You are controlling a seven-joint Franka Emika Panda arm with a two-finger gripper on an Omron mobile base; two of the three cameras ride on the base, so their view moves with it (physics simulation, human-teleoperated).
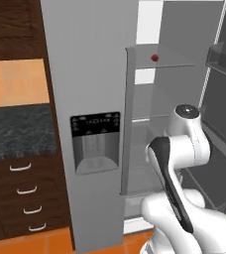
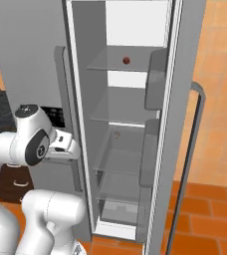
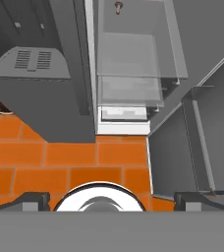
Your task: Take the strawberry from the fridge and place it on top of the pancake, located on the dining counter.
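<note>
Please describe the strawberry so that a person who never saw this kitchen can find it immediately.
Look at the tall grey fridge, whose right door stands open. Inside, go to the top glass shelf. The strawberry sits there alone, a tiny dark-red ball against the pale back wall, the only red thing among grey and clear shelves.

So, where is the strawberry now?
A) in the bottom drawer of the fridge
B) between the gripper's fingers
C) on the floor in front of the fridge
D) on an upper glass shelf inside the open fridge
D: the strawberry lies on an upper glass shelf of the open fridge, well above the arm, with nothing holding it.
</note>
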